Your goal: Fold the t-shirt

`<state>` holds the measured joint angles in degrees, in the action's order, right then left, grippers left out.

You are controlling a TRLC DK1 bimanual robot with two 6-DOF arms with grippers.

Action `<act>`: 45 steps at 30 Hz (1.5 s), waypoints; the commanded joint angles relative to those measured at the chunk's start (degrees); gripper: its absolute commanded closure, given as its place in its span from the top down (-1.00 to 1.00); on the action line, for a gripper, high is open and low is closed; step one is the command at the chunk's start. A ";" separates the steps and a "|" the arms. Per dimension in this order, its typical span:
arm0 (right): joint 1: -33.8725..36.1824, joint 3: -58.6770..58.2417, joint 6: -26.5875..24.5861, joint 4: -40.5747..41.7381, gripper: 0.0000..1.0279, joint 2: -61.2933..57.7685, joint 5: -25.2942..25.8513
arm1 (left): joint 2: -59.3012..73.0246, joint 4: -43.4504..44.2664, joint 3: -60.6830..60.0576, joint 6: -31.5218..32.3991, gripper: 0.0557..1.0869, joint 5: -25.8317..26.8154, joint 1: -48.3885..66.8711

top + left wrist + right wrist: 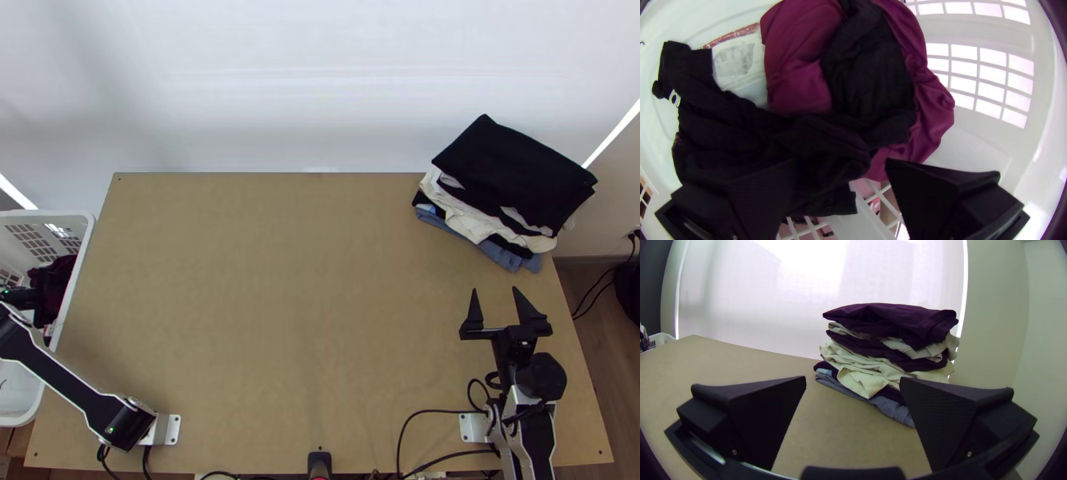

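A bunched black garment point(742, 133) lies against maroon cloth point(795, 58) in the white laundry basket point(48, 213), below the left gripper point(22, 298) and its widely parted fingers, though which piece is the t-shirt I cannot tell, while the right gripper point(494, 290), also wide apart, points toward the clothes stack point(512, 172).

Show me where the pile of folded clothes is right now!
In the top view, the stack of folded black, cream and blue clothes sits at the far right corner of the light wooden table, beyond the open black right hand.
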<state>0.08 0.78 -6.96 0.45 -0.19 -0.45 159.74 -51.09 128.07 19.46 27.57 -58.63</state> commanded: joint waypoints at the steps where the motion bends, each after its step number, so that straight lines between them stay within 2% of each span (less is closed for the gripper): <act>1: 0.28 -0.34 -0.77 -0.98 0.92 0.36 0.27 | 1.27 -0.41 -0.10 -1.45 0.07 -0.59 0.62; 2: 0.28 -0.34 -0.77 -0.98 0.92 0.36 0.27 | 0.66 -0.15 -0.54 -1.45 -0.27 -0.94 0.54; 4: 0.28 -0.25 -0.77 -0.98 0.92 0.36 0.27 | -1.45 1.34 -0.98 -0.57 -0.90 -4.98 0.18; 11: 0.28 -0.25 -0.77 -0.98 0.92 0.36 0.27 | -11.65 7.76 -1.51 1.45 -0.92 -5.42 -2.89; 27: 0.28 -0.25 -0.77 -0.98 0.92 0.36 0.27 | -46.71 7.06 -2.21 1.89 -0.92 -2.26 -5.09; 32: 0.28 -0.34 -0.77 -0.98 0.92 0.36 0.27 | -58.84 7.23 -2.21 4.09 -0.92 1.78 -4.74; 45: 0.28 -0.34 -0.77 -0.98 0.92 0.36 0.27 | -81.43 8.11 -3.27 4.44 -0.92 2.57 7.74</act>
<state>0.08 0.78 -6.96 0.47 -0.19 -0.45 82.98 -43.97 125.45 23.16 29.36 -53.71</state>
